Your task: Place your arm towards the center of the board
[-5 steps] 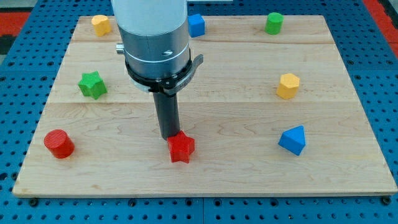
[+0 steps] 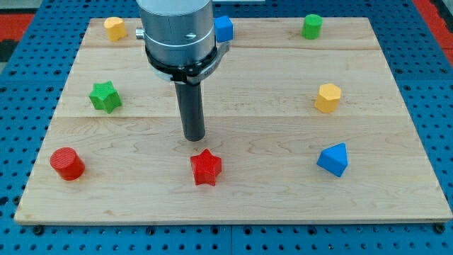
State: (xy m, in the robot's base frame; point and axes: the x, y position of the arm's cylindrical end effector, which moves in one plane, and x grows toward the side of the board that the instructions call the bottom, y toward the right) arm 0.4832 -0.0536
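My tip (image 2: 194,137) rests on the wooden board (image 2: 269,191) near its middle, slightly left of centre. It stands a short way above the red star (image 2: 206,168) and is apart from it. The green star (image 2: 105,96) lies to the tip's left, and the red cylinder (image 2: 67,163) at the lower left. The yellow hexagonal block (image 2: 328,97) sits at the right, and the blue triangular block (image 2: 333,159) at the lower right.
Along the view's top edge of the board are a yellow block (image 2: 115,28) at the left, a blue block (image 2: 224,28) partly behind the arm, and a green block (image 2: 311,26) at the right.
My tip has moved toward the view's top, away from the red star it was touching. The red star and the other blocks have stayed put.
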